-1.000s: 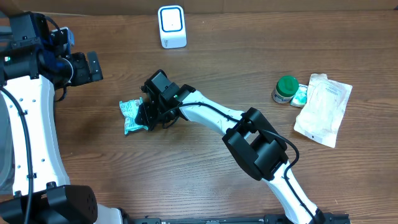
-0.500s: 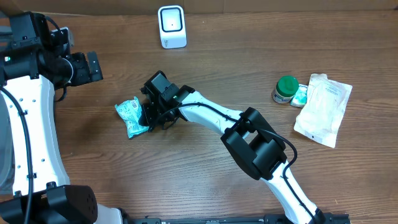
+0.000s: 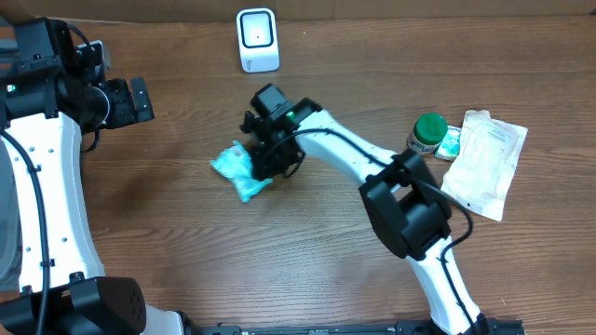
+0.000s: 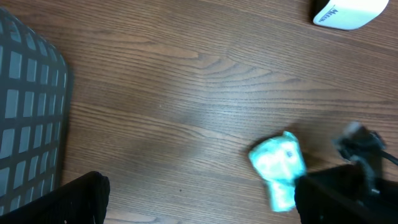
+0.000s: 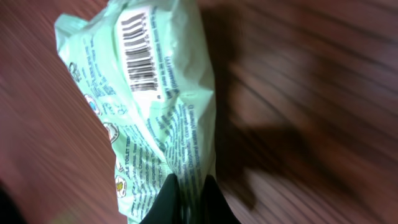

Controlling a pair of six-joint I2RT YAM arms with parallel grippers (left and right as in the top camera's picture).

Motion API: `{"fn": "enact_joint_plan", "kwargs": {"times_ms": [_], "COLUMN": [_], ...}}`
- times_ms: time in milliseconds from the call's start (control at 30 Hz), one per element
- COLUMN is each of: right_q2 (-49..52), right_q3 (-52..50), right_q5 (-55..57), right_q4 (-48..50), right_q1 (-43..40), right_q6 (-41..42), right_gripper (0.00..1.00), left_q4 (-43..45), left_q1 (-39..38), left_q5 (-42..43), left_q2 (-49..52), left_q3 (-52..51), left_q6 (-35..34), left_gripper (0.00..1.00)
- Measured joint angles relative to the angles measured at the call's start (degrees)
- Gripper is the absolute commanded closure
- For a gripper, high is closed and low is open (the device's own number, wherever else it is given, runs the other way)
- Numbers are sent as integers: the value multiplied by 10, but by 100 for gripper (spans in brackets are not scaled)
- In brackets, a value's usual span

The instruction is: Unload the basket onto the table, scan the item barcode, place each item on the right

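Pinched one end of the pale green packet (image 5: 155, 93) between the right fingers (image 5: 165, 202), clenched tight on it. Saw it near the middle of the table (image 3: 372, 56), below the white scanner (image 3: 257, 39) and well apart from it. Could not tell whether lifted clear or touching the wood. Read a barcode (image 5: 138, 53) near the packet's far end, facing the right wrist camera. Found the left fingers (image 4: 81, 199) spread wide, grasping nothing, off toward the table's left side and well apart from the packet. Noted a green-capped jar (image 3: 427, 132) and a white pouch (image 3: 484, 163) near each other at the right.
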Motion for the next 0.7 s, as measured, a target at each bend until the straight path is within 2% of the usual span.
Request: {"fn": "enact_joint_plan", "kwargs": {"times_ms": [167, 467, 533, 567, 600, 700], "right_q2": [-27, -30, -30, -30, -30, -30], "right_q3": [2, 9, 23, 35, 49, 100], "right_q5": [72, 110, 108, 101, 96, 78], "right_q4": [-67, -101, -123, -134, -143, -160], "right_q1": [-10, -29, -37, -41, -45, -53], "right_q6": [-105, -159, -162, -163, -161, -149], "right_gripper": [96, 90, 80, 73, 61, 43], "left_q4": [0, 0, 0, 0, 0, 0], "left_q1": [0, 0, 0, 0, 0, 0], "left_q5": [0, 0, 0, 0, 0, 0], "left_q2": [0, 0, 0, 0, 0, 0], "left_q3": [0, 0, 0, 0, 0, 0], "left_q6": [0, 0, 0, 0, 0, 0], "left_gripper": [0, 0, 0, 0, 1, 1]}}
